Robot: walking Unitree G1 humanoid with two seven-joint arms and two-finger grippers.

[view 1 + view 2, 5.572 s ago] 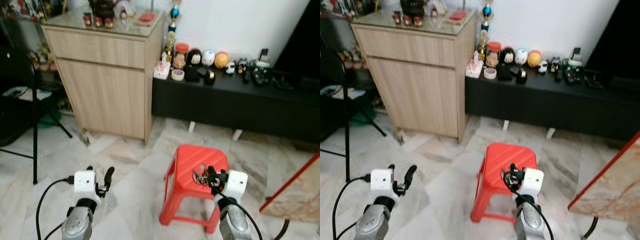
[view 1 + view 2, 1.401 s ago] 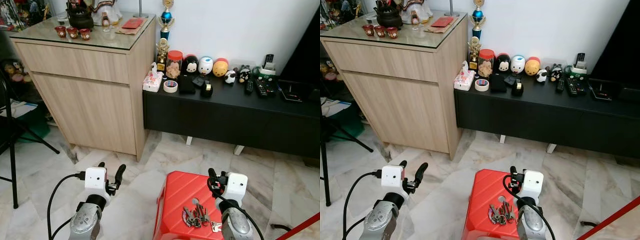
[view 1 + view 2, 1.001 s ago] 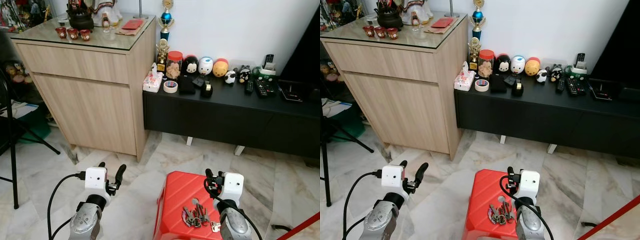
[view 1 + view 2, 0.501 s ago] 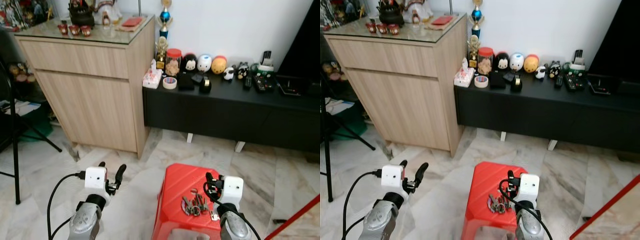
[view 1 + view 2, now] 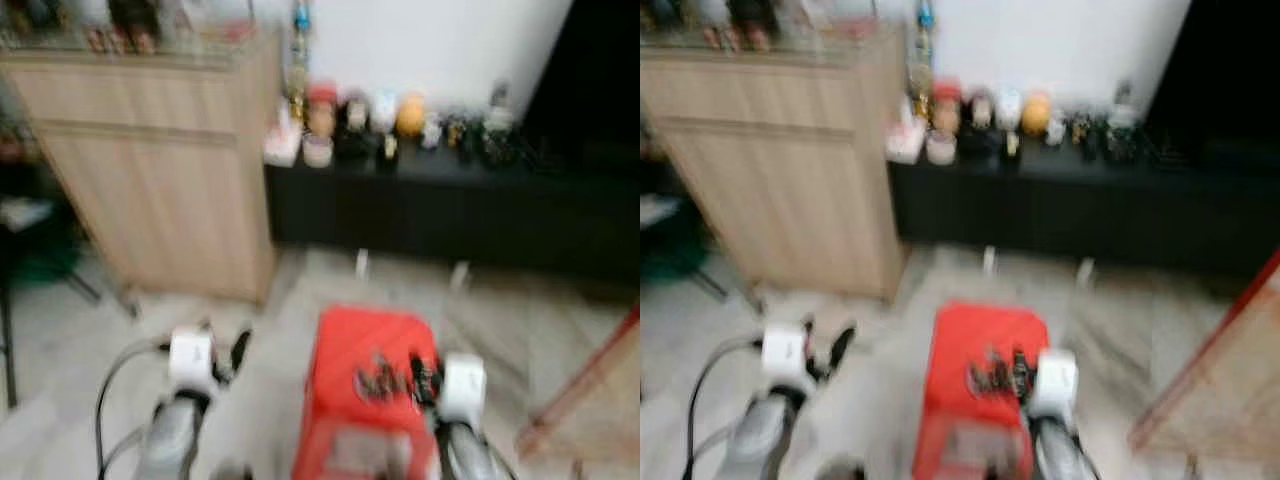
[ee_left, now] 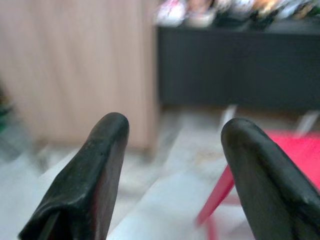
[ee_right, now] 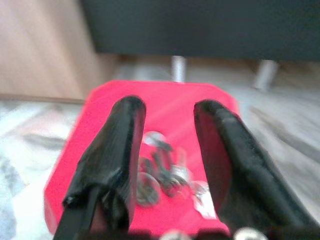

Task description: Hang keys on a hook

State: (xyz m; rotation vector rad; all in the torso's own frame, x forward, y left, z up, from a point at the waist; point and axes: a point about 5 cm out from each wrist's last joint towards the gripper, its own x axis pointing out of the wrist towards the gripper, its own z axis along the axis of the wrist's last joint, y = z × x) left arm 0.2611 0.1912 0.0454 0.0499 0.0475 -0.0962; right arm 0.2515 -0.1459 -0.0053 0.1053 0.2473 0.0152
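Your right gripper (image 7: 167, 150) hangs spread over the keys (image 7: 165, 172) on the red stool (image 7: 100, 145); left gripper (image 6: 172, 150) spread too; no writing readable.

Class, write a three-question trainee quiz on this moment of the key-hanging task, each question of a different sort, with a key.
1. True or false: the keys lie on the red stool.
2. Which gripper is nearest the keys? A) left gripper B) right gripper
3. Fill in: the right gripper's fingers are ____.

Key: 1 true. 2 B; it hangs over the keys, fingers either side. 3 open, holding nothing.
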